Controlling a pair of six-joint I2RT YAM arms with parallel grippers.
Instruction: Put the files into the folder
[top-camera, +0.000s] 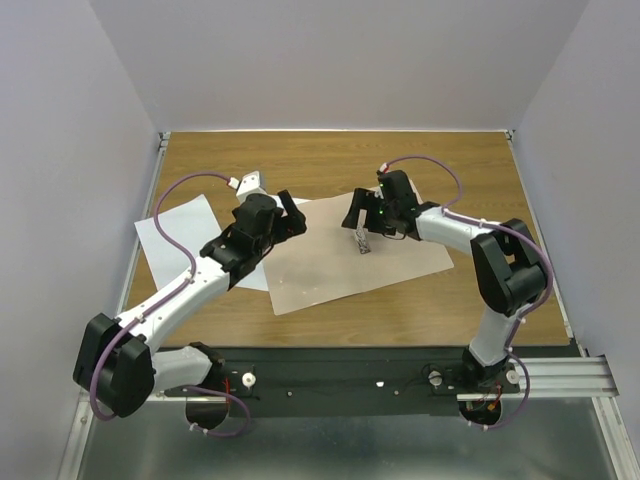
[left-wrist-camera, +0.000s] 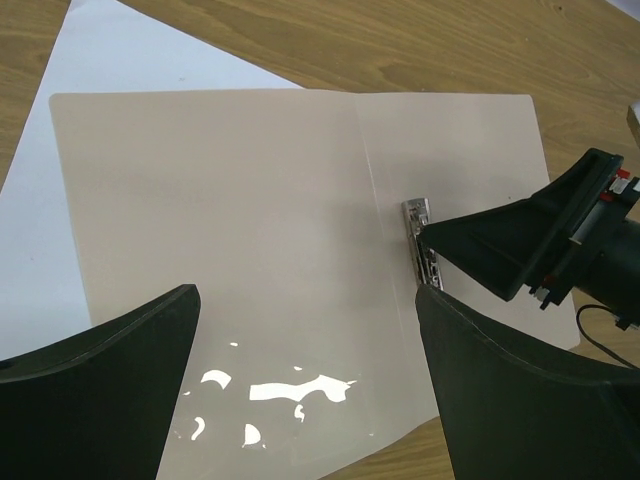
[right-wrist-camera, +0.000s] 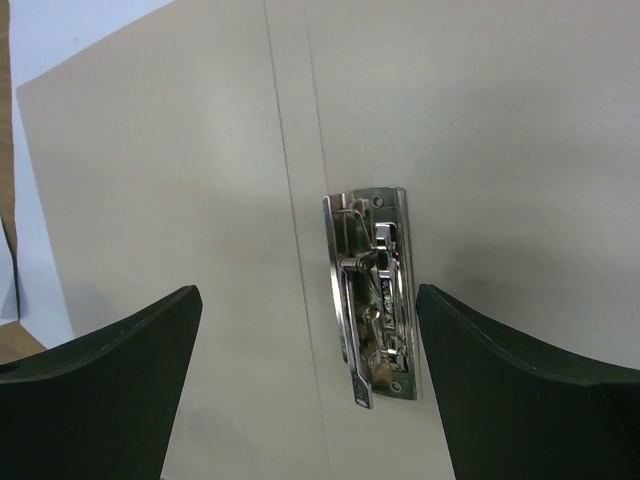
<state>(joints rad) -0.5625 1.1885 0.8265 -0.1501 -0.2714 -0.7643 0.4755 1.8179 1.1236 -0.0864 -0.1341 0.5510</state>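
Observation:
The tan folder (top-camera: 330, 270) lies open and flat on the wooden table, with its metal clip (top-camera: 361, 243) raised near the centre fold. White paper (top-camera: 175, 235) lies partly under the folder's left half; I cannot tell if it is one sheet or two. My left gripper (top-camera: 295, 213) is open and empty above the folder's left half (left-wrist-camera: 230, 220). My right gripper (top-camera: 357, 215) is open and empty, hovering just above the clip (right-wrist-camera: 375, 290). The left wrist view shows the clip (left-wrist-camera: 422, 240), the white paper (left-wrist-camera: 100, 60) and a right finger (left-wrist-camera: 520, 240).
White walls enclose the table (top-camera: 450, 160) on the left, back and right. Bare wood lies behind and in front of the folder. The black base rail (top-camera: 340, 375) runs along the near edge.

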